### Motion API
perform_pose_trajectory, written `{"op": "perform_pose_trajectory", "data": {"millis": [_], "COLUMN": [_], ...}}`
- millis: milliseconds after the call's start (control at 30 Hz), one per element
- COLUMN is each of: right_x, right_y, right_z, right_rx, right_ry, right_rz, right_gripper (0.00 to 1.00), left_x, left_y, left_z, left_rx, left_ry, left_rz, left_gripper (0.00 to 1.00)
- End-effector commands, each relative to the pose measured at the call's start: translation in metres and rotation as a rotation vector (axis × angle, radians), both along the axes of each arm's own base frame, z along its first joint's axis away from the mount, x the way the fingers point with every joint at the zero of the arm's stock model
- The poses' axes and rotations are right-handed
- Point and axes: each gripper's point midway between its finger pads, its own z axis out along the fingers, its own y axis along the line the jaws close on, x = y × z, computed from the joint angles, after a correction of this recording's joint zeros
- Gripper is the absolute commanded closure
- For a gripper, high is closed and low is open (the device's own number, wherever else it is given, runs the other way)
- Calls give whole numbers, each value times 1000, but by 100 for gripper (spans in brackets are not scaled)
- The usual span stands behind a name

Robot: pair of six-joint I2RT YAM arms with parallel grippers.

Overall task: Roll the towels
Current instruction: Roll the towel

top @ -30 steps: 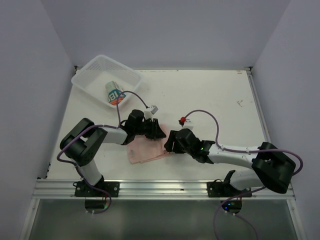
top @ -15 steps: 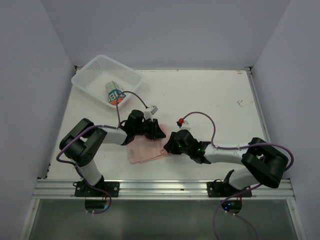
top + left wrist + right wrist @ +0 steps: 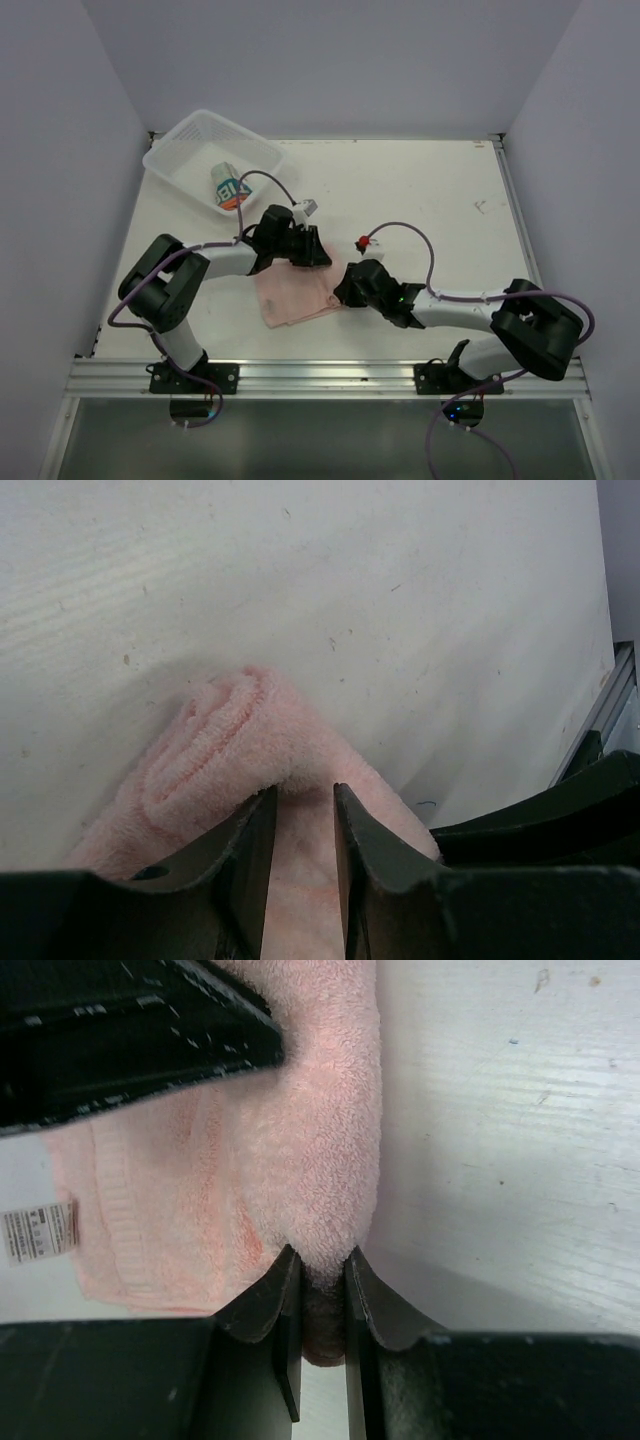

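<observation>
Right wrist, fluffy pink towel [image 3: 310, 1140] partly rolled, right tool [image 3: 321, 1256] pinching its edge, left tool [image 3: 303, 794] part open over its fold

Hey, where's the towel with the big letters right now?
In the top view, the printed towel lies inside the white basket at the table's far left corner, away from the pink towel.

We've got a white table [image 3: 430, 190], its top lightly scuffed, with small dark marks [image 3: 483, 207] out near 3 o'clock. Two things sit directly on it. The white mesh basket [image 3: 170, 160] is at 10 o'clock, in the far-left corner. The pink towel [image 3: 292, 298] is just off centre at 7 o'clock, mostly flat, with the edge on its 2 o'clock side bunched into a thick roll. There's a white label [image 3: 40, 1230] at one corner. Basket and towel are well apart.
</observation>
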Motion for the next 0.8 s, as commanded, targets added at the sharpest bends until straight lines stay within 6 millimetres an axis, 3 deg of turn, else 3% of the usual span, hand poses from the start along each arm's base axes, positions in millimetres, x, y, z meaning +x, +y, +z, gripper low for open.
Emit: {"op": "perform_pose_trajectory", "data": {"millis": [0, 100, 333, 633, 767], "right_x": [-10, -12, -18, -13, -10], "right_y": [-34, -40, -34, -44, -47], "right_z": [-17, -15, -3, 0, 11], "right_rx": [-186, -276, -477, -651, -778], "right_ry": [-1, -34, -149, -195, -238], "right_rz": [10, 30, 89, 59, 45], "right_gripper": [100, 100, 100, 100, 100], "left_x": [33, 40, 46, 38, 35], "left_y": [16, 12, 14, 20, 21], "left_z": [19, 36, 46, 62, 73], "left_rx": [54, 33, 59, 44, 26], "left_ry": [-77, -107, -123, -138, -154], "left_rz": [99, 97, 102, 114, 120], "left_gripper": [66, 64, 64, 64, 64]}}
